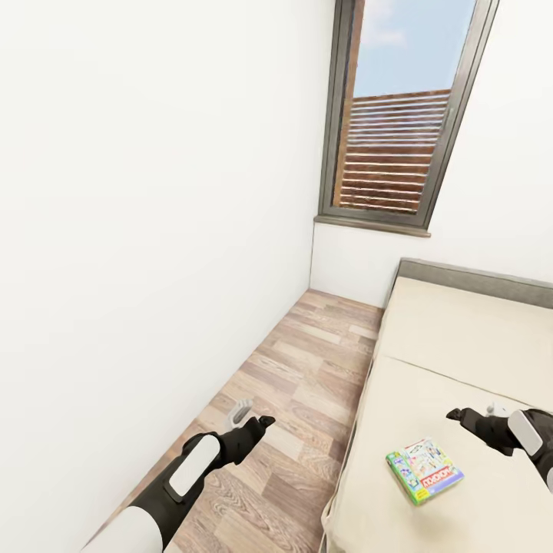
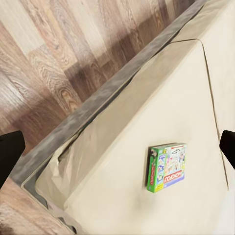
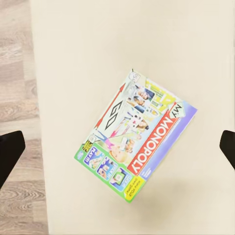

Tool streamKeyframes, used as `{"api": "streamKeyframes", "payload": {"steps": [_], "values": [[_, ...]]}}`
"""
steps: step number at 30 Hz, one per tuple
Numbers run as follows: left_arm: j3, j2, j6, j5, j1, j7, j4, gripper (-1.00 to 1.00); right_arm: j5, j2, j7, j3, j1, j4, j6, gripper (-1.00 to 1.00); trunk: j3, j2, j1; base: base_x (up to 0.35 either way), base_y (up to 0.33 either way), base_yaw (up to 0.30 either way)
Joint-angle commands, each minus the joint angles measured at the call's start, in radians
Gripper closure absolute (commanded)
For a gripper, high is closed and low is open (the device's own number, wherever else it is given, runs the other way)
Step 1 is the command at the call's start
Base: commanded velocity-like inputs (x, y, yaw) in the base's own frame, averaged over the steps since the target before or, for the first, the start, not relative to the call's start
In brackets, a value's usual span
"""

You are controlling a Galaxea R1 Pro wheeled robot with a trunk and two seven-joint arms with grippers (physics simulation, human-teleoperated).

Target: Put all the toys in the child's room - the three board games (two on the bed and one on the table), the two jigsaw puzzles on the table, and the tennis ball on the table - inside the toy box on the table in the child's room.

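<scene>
Looking down from the head, one game [image 1: 425, 470] lies flat on the bed [image 1: 461, 346], near the edge that borders the floor [image 1: 299, 399]. The right gripper [image 1: 459, 415] hangs over the mattress just beyond the box; the left gripper [image 1: 257, 424] is out over the planks, well apart from it. From here I cannot tell how far either is spread.

From the left wrist, the game [image 2: 167, 166] sits on the cream cover, with the bed frame [image 2: 98, 105] running between it and the floor. Both dark fingertips [image 2: 10, 152] sit at opposite margins, so this gripper is spread wide and empty.

From the right wrist, the game [image 3: 136, 147] is almost centred between fingertips [image 3: 10, 154] spread wide, holding nothing. The box lies skewed, so I would turn the wrist to square the fingers across its narrow side, then descend gently; the soft mattress may let the box sink or tip.
</scene>
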Motion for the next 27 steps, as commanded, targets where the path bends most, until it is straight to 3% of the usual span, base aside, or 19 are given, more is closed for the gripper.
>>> {"api": "streamKeyframes", "payload": {"steps": [1,9,16,27], "values": [[-0.002,0.000,0.001,0.011,0.000,0.010,-0.002,-1.00,0.006,0.000,0.005,-0.007,-0.001,-0.001,0.006,-1.00,-0.004,-0.008,0.004,0.000,0.000,-0.002],[-0.002,0.000,0.008,0.011,-0.001,0.009,-0.002,-1.00,0.004,0.002,0.005,-0.009,-0.001,-0.003,0.011,-1.00,-0.032,-0.064,0.035,0.000,0.000,0.000],[-0.002,-0.001,0.010,0.011,-0.001,0.004,-0.002,-1.00,-0.001,-0.004,0.005,-0.019,-0.002,0.003,0.086,-1.00,-0.054,-0.113,0.061,0.000,0.000,0.000],[-0.002,-0.001,0.011,0.011,-0.001,0.002,-0.002,-1.00,-0.001,-0.001,0.005,-0.021,-0.001,0.008,0.109,-1.00,-0.089,-0.190,0.104,0.000,0.000,0.000]]}}
